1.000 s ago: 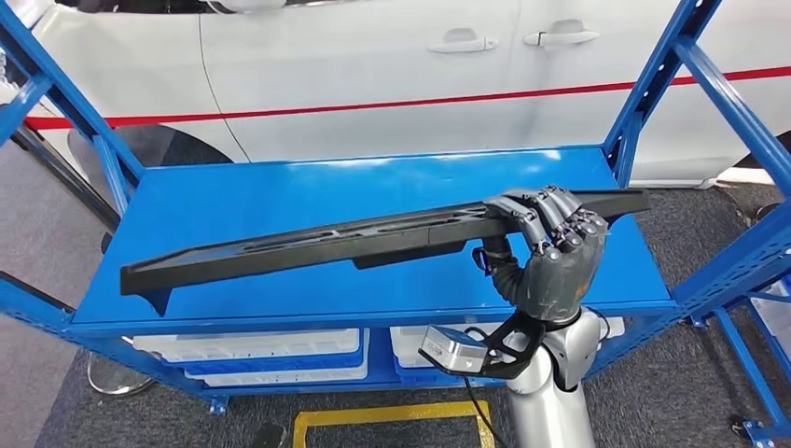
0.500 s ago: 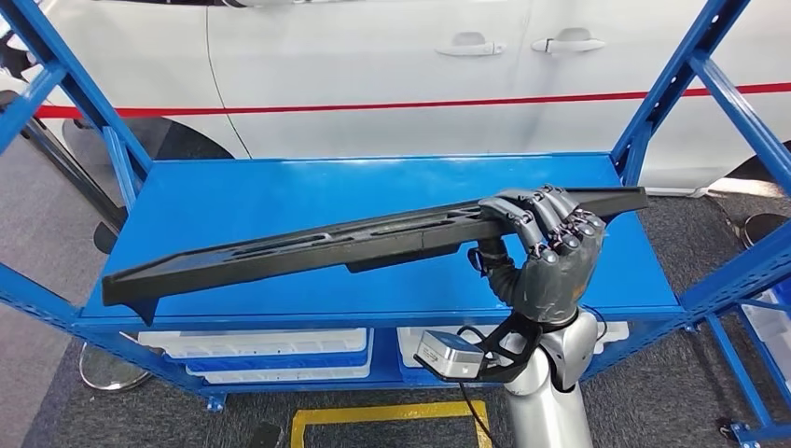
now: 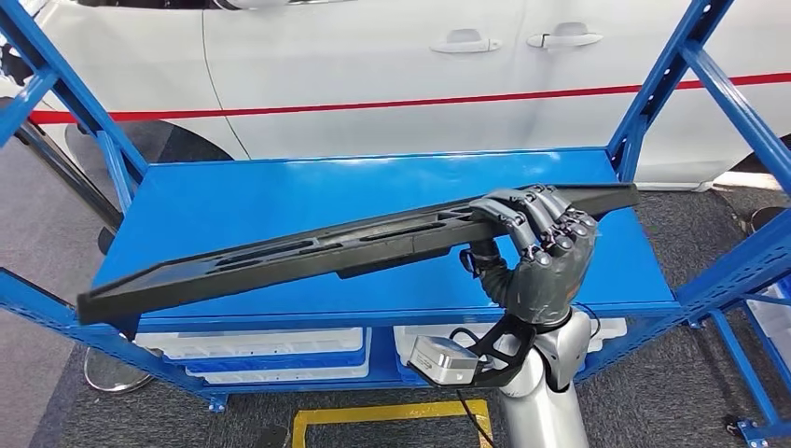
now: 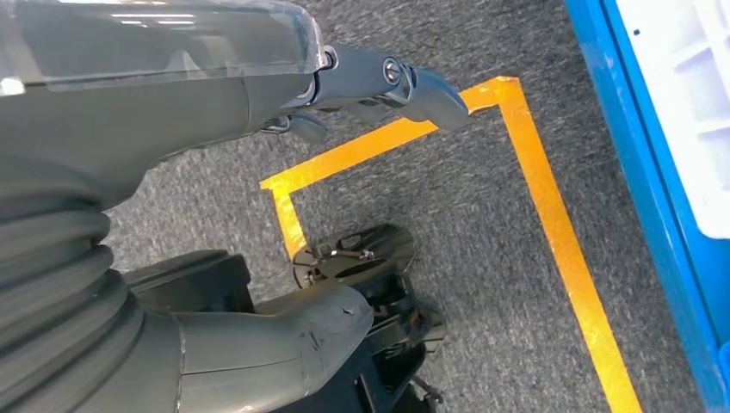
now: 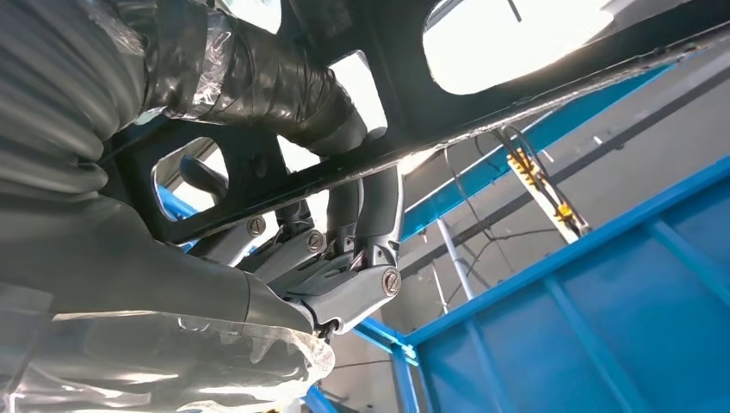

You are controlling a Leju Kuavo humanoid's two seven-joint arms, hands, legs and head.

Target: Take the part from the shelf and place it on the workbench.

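So I've got the part (image 3: 308, 250), that long black plastic trim piece, up off the blue shelf (image 3: 280, 191) deck, and my right hand (image 3: 541, 252) is the only thing carrying it. The fingers (image 3: 546, 224) are wrapped over the top edge, thumb underneath, closed tight on it; the right wrist view shows them behind the cutouts in the part (image 5: 482, 77).

Thing that matters for the next move: the grip sits way over toward the part's right end, so almost the whole length sticks out to my left, across the front of the shelf, and it droops that way. The far tip (image 3: 98, 306) hangs lower than the gripped end and pokes out past the shelf's front left edge, near the slanted blue upright (image 3: 56, 79). My guess is that tip swings wide once I turn, and that upright is the first thing it would clip.

Left hand (image 4: 379, 82) hangs at my side over grey carpet and yellow floor tape (image 4: 551, 206), fingers loose, holding nothing. White car (image 3: 392, 65) parked right behind the shelf
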